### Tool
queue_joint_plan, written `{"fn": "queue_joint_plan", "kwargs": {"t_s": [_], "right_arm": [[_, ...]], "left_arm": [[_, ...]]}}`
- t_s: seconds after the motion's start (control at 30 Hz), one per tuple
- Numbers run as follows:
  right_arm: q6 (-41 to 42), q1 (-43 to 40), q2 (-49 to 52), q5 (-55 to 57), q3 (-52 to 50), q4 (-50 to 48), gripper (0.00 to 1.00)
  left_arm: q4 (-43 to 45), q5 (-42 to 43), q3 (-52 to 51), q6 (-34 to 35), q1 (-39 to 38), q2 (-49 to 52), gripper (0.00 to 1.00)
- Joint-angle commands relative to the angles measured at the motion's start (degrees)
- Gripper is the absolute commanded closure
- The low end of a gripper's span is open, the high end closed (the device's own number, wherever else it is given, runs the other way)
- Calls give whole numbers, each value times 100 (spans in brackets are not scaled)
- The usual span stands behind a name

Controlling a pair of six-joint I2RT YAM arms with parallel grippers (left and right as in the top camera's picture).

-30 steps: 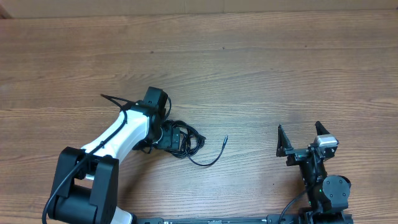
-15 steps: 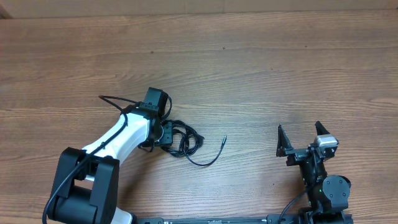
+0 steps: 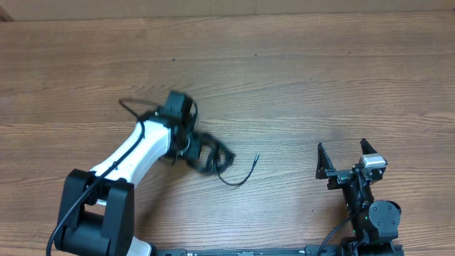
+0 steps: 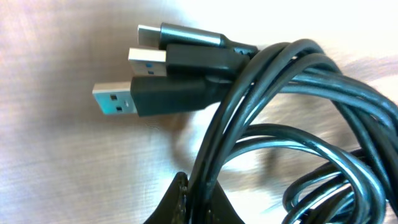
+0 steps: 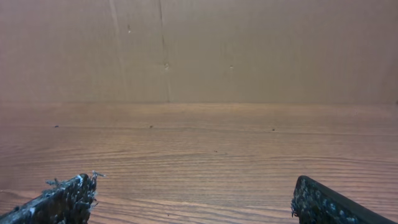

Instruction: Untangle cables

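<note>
The cables [image 3: 213, 157] are a small bundle of thin black cords left of the table's middle, blurred with motion. One loose end [image 3: 245, 175] trails right to a small plug [image 3: 257, 156]. My left gripper [image 3: 190, 147] is at the bundle's left side. In the left wrist view it [image 4: 198, 188] is shut on a few strands of the cables [image 4: 298, 81], and three USB plugs [image 4: 124, 102] stick out side by side to the left. My right gripper [image 3: 347, 154] stands open at the right near the front, far from the bundle. Its fingers [image 5: 65, 199] hold nothing.
Bare wood-grain tabletop [image 3: 298, 78] surrounds the bundle on all sides. A brown cardboard wall [image 5: 199, 50] rises behind the table's far edge. The left arm's own thicker black cord [image 3: 131, 108] loops out beside its wrist.
My left gripper has closed from wide open onto strands of the bundle and shifted slightly toward the table's far side, dragging the cables. The right arm has not moved.
</note>
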State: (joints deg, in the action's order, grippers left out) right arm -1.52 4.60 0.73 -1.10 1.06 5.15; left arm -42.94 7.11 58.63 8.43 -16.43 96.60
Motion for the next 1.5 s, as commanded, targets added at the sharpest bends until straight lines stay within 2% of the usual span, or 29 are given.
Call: {"fn": "queue_joint_plan", "kwargs": {"t_s": [0.0, 0.17, 0.27, 0.5, 0.7, 0.83, 0.9, 1.0, 1.03, 1.13, 1.23, 1.37, 1.47], "right_arm": [[-28, 26, -57, 42, -59, -31, 0], [-28, 26, -57, 42, -59, -31, 0], [-26, 26, -57, 39, -59, -28, 0], [-28, 26, -57, 42, -59, -31, 0], [-26, 26, -57, 42, -59, -31, 0], [-24, 26, -57, -11, -59, -35, 0], [50, 26, -57, -31, -59, -87, 0], [1058, 26, -57, -260, -35, -592, 0], [1458, 26, -57, -743, 57, -820, 0], [1928, 26, -57, -1895, 540, -695, 0], [2361, 26, -48, -2334, 1152, 160, 0], [2406, 26, 256, -2474, 2485, 2105, 0], [2406, 26, 682, -2658, 3375, 3058, 0]], "left_arm": [[-168, 380, 1180, -1298, -17, -525, 96], [-520, 1014, 2094, -3080, -22, -1067, 96], [-616, 1139, 2181, -3449, -24, -1303, 96], [-1158, 2151, 2181, -4660, -22, -1668, 96], [-1495, 2168, 2181, -4927, -26, -1777, 96], [-1954, 3182, 2181, -5910, -26, -1777, 96], [-2153, 3233, 2181, -5947, -28, -1777, 96], [-2243, 3233, 2181, -5932, -26, -1777, 96], [-2234, 3169, 2181, -5847, -26, -1777, 96], [-2225, 2887, 2184, -5571, -22, -1777, 96], [-2135, 2734, 2181, -5292, -20, -1777, 96], [-1963, 2695, 2181, -5248, -22, -1775, 96], [-1923, 2697, 2181, -5182, -22, -1775, 96]]}}
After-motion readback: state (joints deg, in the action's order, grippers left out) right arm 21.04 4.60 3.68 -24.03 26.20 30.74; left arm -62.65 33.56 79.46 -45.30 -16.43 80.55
